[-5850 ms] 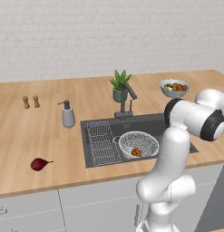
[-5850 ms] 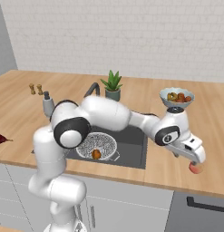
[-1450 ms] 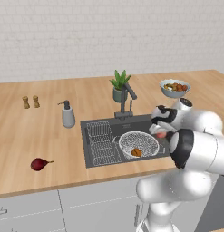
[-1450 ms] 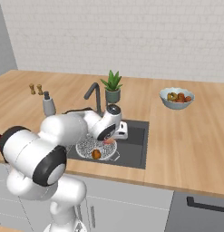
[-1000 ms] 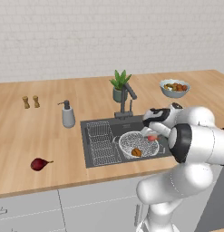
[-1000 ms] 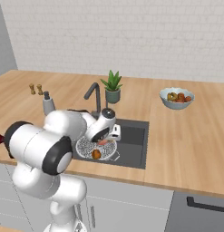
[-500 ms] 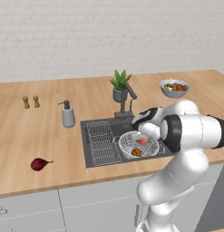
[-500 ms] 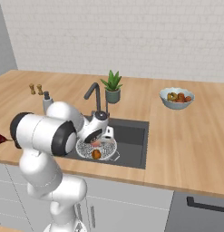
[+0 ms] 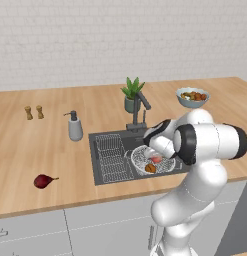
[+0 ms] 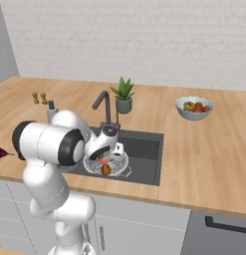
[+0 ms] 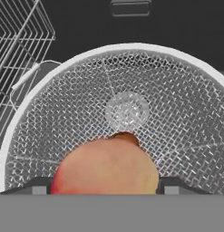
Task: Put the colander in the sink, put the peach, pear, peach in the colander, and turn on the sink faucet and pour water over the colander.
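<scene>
Peach [image 11: 106,165] number two sits between the two dark fingertips of the gripper [image 10: 103,160], and the jaws stand wide around its round sides, so I judge it is held, hanging just above the mesh of the colander [image 11: 186,113]. This fruit looks smooth, round and rather soft; a grip across its widest part, with gentle pressure, seems safest, because a hard squeeze could bruise it and a grip near its top could let it roll out. It should be light for the arm. Inside the colander, near the front wall, another peach [image 9: 150,168] already lies. The colander itself stands in the sink [image 9: 110,137], beside the wire rack [image 9: 111,156], and it looks stiff but light, so a dropped fruit could push it a little. Behind the basin the faucet [image 10: 102,106] stands upright, and no water is seen. The pear [image 9: 43,181] lies on the wooden counter [image 9: 35,145], well apart from the sink on its left side.

Compared with some seconds ago, the arm has swung from far out at the right of the counter to the sink, and in the last second the hand has come lower, over the colander. The pear and the colander have not moved.
</scene>
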